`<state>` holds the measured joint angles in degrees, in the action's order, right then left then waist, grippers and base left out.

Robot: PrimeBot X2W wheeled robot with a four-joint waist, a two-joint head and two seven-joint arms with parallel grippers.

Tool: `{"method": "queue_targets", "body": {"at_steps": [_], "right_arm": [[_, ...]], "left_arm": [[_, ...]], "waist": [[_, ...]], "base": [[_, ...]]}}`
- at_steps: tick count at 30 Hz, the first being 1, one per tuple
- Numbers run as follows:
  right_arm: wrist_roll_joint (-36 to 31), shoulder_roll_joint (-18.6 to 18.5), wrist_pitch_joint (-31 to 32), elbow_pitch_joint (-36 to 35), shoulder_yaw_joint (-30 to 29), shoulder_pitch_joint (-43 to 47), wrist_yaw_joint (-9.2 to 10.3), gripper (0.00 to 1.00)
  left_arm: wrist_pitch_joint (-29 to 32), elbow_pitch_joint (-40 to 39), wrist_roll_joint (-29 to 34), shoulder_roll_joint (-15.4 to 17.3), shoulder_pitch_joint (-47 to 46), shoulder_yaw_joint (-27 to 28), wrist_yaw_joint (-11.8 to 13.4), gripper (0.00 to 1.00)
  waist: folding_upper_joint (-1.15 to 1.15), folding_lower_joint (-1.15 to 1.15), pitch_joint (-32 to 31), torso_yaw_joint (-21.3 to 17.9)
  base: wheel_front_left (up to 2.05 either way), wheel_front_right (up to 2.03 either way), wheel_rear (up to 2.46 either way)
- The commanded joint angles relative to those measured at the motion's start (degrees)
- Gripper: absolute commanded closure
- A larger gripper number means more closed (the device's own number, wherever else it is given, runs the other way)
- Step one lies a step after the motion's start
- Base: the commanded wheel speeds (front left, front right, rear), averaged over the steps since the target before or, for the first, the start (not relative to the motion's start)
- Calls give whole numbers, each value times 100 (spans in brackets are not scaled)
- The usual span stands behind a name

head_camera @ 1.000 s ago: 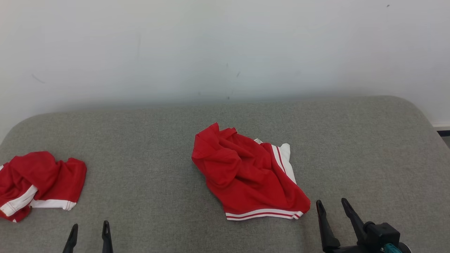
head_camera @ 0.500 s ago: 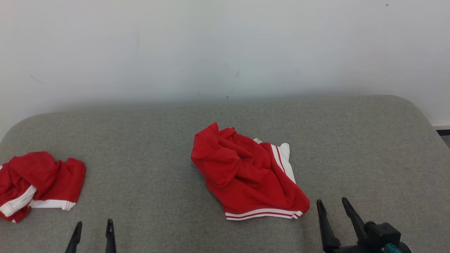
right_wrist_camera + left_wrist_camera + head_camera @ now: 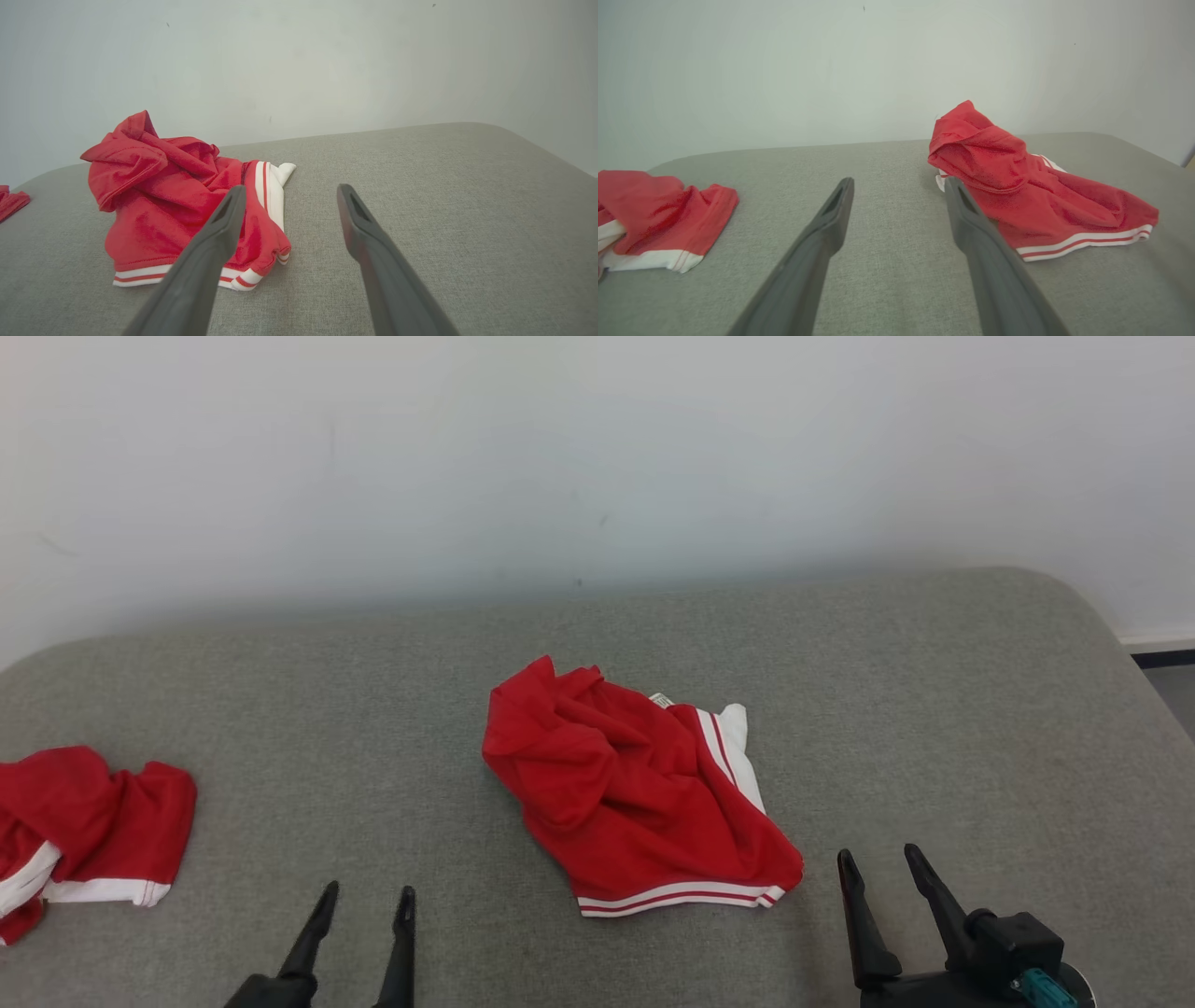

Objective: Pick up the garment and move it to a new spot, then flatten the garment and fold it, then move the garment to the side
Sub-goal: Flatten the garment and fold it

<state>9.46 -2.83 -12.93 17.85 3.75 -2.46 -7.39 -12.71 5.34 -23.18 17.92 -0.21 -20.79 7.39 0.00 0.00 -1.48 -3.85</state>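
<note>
Left gripper [image 3: 368, 891] has come fwd and inward vs a sec ago; the camera shifted a bit too. Both sets of fingers are spread wide, holding nothing. Garment [image 3: 635, 793] lies crumpled mid-way across the grey pad [image 3: 934, 709] (prob. a mattress, hard to tell), long axis far-left to near-right. Its striped hem sits just left of the right gripper [image 3: 878, 854], so the R arm is nearer. Red w/ white trim, bunched. A second red garment [image 3: 84, 821] lies at the left edge.

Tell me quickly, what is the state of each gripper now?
Left gripper: open, holding nothing.
Right gripper: open, holding nothing.
</note>
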Motion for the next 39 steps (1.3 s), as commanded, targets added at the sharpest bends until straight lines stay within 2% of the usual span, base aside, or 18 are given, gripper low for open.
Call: {"method": "queue_targets", "body": {"at_steps": [1, 9, 13, 18, 25, 26, 27, 28, 32, 39], "right_arm": [[-1, -10, -14, 9, -6, -47, -20, 0], [1, -8, -24, 5, -7, -148, -20, 0], [34, -9, -33, 6, 0, -230, -20, 0], [61, -8, -82, 43, 30, -303, -20, 0], [68, -10, -110, 94, 34, -374, -20, 0], [55, -7, -115, 100, 39, -384, -20, 0], [51, -6, -119, 108, 50, -394, -20, 0], [47, -7, -121, 110, 63, -403, -20, 0], [37, -11, -124, 114, 28, -379, -20, 0], [77, -8, -127, 147, -21, -178, -20, 0]], "left_arm": [[10, 113, 30, -45, -142, -62, -92, 0], [-15, 1310, 30, -514, -870, -692, -761, 0], [-60, 2093, 3, -782, -1262, -865, -1004, 0], [-118, 3142, 88, -999, -1747, -1048, -1179, 0], [-180, 4416, 176, -1179, -2365, -1204, -1274, 0], [-195, 4531, 185, -1192, -2432, -1212, -1279, 11], [-211, 4606, 200, -1211, -2498, -1229, -1293, 79], [-227, 4661, 211, -1230, -2570, -1229, -1317, 100], [-254, 4598, 190, -1286, -2716, -1157, -1343, 100], [-251, 3410, 483, -1078, -2448, -864, -1198, 100]], "waist": [[0, 0, 95, -167], [0, 0, 295, -710], [0, 0, 428, -912], [0, 0, 566, -1061], [0, 0, 634, -1096], [0, 0, 630, -1084], [0, 0, 620, -1071], [0, 0, 611, -1060], [0, 0, 559, -978], [0, 0, 346, -583]], "base": [[0, 0, 0], [0, 0, 0], [0, 0, 0], [0, 0, 0], [0, 0, 0], [0, 0, 0], [0, 0, 0], [0, 0, 0], [0, 0, 0], [0, 0, 0]]}}
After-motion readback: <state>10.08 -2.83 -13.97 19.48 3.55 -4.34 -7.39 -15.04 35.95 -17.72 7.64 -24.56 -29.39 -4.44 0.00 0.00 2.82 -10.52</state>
